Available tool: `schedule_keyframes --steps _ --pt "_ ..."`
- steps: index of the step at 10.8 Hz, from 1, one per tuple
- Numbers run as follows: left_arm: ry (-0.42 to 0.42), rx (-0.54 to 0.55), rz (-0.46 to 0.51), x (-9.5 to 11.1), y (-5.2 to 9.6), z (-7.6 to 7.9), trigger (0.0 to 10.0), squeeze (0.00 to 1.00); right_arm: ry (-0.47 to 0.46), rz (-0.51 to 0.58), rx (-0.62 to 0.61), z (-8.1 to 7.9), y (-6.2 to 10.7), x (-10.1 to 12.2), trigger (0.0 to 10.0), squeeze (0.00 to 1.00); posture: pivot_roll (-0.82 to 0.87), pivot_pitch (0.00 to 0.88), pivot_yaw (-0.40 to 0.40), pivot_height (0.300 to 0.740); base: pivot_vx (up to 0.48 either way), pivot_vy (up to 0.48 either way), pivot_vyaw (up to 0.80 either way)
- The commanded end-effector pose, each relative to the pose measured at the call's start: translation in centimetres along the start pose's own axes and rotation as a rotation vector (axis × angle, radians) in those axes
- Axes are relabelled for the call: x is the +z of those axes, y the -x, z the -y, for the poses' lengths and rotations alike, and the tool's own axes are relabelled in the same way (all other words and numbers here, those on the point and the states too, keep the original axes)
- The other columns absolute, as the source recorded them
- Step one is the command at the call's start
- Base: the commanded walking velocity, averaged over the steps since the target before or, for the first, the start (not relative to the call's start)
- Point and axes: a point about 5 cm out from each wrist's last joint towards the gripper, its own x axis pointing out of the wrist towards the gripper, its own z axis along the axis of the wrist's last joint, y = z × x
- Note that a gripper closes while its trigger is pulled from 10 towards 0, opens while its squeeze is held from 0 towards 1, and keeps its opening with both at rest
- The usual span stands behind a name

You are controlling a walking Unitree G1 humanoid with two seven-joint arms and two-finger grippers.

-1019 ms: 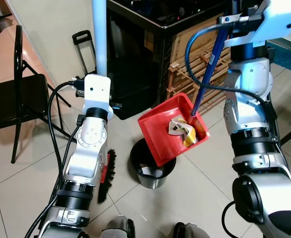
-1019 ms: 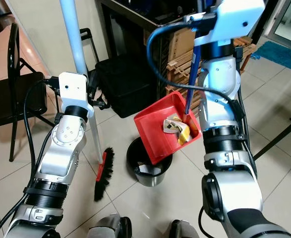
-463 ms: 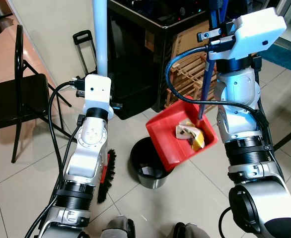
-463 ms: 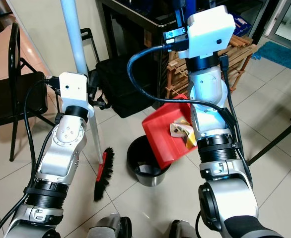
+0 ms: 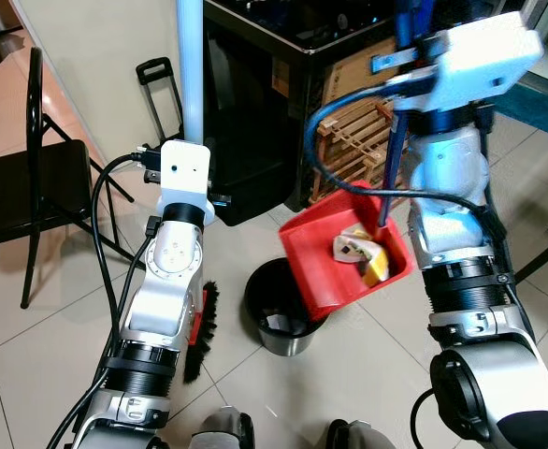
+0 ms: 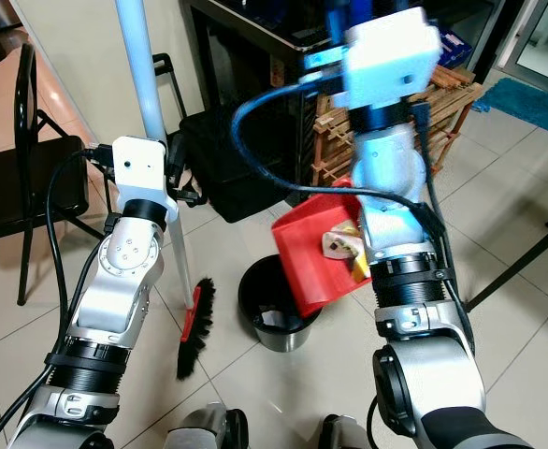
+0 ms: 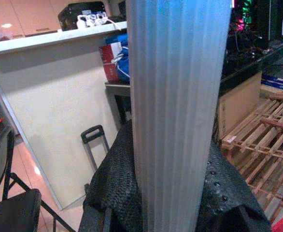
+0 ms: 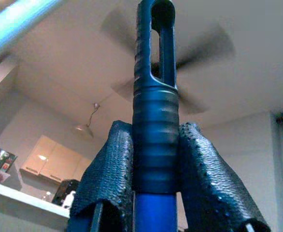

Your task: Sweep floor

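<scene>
A red dustpan hangs tilted just above and to the right of a black trash bin, with crumpled white and yellow litter in its low corner. Its dark blue handle rises to my right gripper, which is shut on it high up. My left gripper is shut on the pale blue broom pole. The broom's black bristles with red base rest on the tiled floor beside my left arm.
A black folding chair stands at the left. A black cabinet and a wooden rack are behind the bin, with a small trolley handle by the wall. A blue mat lies at the far right.
The right arm has swung back to the right, carrying the dustpan off the bin's centre; in the last half second the pan tilted more steeply. The left arm and broom have stayed still.
</scene>
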Motion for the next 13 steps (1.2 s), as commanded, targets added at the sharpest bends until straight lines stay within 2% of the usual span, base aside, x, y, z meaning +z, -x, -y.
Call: schedule_keyframes --steps 1,4,8,13 --pt "-0.012 -0.002 0.073 1.3 -0.3 -0.1 10.0 0.0 0.038 0.115 0.031 -0.3 -0.7 1.7 10.0 0.0 0.11 0.123 0.056 0.74 0.0 0.0 0.0" --pt "-0.012 0.0 0.072 1.3 -0.4 -0.1 10.0 0.0 0.044 0.13 0.025 -0.7 -0.6 2.0 10.0 0.0 0.11 0.126 0.053 0.74 0.0 0.0 0.0" --pt "-0.015 -0.001 0.076 1.4 -0.4 0.0 10.0 0.0 0.078 0.217 -0.004 -1.1 -1.0 3.6 10.0 0.0 0.11 0.123 0.051 0.74 0.0 0.0 0.0" --pt "-0.021 0.001 0.079 1.4 -0.4 0.0 10.0 0.0 0.046 0.206 -0.023 -1.7 -0.9 3.9 10.0 0.0 0.11 0.123 0.045 0.74 0.0 0.0 0.0"
